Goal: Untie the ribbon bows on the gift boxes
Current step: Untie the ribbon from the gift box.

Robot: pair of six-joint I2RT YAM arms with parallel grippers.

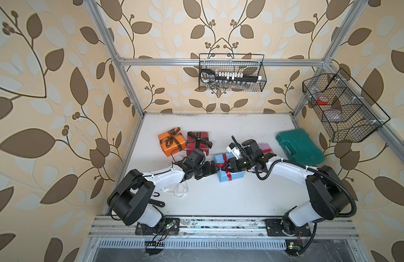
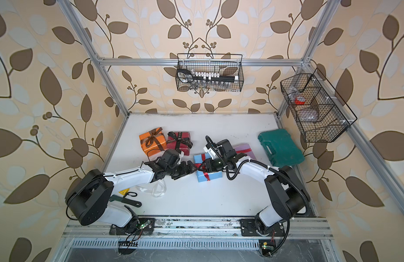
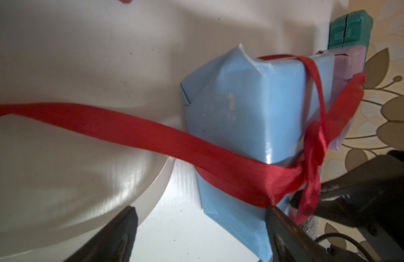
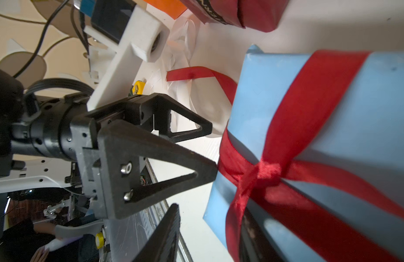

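Left jaws gape, tip touching red ribbon [image 4: 270, 170].

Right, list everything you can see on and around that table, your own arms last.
boxes: four; orange, dark red, light blue, lilac; mid-table, lilac partly hidden behind the right arm
ribbons on boxes: four; brown on orange, black lettered on dark red, red knotted on light blue, red on lilac
loose ribbon: one, white, on the table by the left arm
case: one, green, right side of the table
wire baskets: two, black; back rail and right rail, small items inside
hand tool: one, dark, near the left arm's base
table: one, white
left gripper: open, one fingertip at the red ribbon
right gripper: jaws apart, beside the red knot
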